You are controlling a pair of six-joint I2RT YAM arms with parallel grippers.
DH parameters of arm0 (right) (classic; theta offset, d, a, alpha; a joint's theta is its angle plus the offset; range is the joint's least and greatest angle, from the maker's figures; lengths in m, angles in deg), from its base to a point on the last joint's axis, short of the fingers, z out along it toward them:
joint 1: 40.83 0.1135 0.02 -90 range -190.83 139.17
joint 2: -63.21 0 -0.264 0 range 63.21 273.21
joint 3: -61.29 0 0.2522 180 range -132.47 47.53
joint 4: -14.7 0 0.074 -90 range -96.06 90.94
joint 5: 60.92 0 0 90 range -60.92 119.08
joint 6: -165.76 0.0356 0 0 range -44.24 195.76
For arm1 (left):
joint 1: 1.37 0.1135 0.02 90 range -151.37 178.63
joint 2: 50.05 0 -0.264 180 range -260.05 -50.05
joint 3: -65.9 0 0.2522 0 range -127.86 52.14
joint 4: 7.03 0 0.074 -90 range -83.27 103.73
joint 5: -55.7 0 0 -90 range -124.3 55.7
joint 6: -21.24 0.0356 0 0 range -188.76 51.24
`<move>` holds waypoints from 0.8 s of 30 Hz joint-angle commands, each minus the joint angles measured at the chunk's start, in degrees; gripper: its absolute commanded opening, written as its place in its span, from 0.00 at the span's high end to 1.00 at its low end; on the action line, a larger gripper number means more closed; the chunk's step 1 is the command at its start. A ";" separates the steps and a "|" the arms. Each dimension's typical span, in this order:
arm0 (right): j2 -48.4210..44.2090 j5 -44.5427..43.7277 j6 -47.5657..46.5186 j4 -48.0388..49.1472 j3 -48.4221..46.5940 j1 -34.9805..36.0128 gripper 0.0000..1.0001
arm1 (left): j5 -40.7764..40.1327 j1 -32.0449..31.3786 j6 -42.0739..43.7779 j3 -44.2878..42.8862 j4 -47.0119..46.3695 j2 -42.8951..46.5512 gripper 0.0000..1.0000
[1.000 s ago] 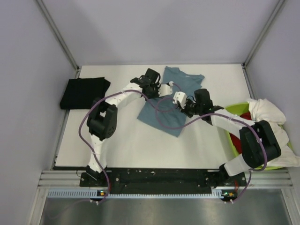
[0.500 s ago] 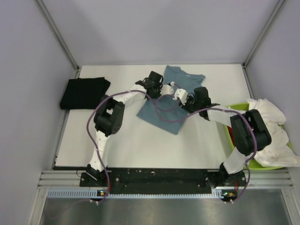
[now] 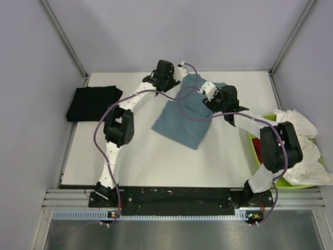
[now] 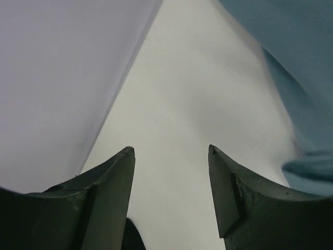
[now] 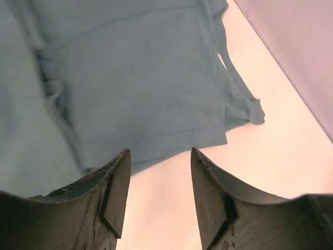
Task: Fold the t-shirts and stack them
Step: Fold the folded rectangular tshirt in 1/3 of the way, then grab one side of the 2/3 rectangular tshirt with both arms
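Lighting: even and diffuse, direction not discernible. Bright on the white table (image 3: 156, 161), with only faint shadows beside the arms (image 3: 118, 129). Top view: sharp, evenly exposed. Left wrist view: slate-blue t-shirt (image 4: 291, 78) blurred, focus soft throughout. Right wrist view: warm pinkish cast on the table — right gripper (image 5: 158, 156) dark, underexposed along the lower edge.

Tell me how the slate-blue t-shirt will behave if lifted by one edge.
The slate-blue t-shirt is probably floppy: it lies flat with soft creases, so a lifted edge would likely drape. It looks thin, so probably light. Pushed, it would likely bunch rather than slide.
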 commanded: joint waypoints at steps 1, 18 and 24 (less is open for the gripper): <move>-14.49 12.96 -0.60 -1.76 7.41 3.27 0.48 | 22.46 2.28 0.17 13.55 5.13 16.88 0.38; -16.73 11.06 -13.09 -18.46 18.34 24.46 0.42 | 37.73 3.86 38.25 43.57 21.13 28.26 0.35; -12.59 6.13 -13.53 -20.04 17.98 25.61 0.51 | 35.97 3.69 38.16 44.10 21.73 26.50 0.35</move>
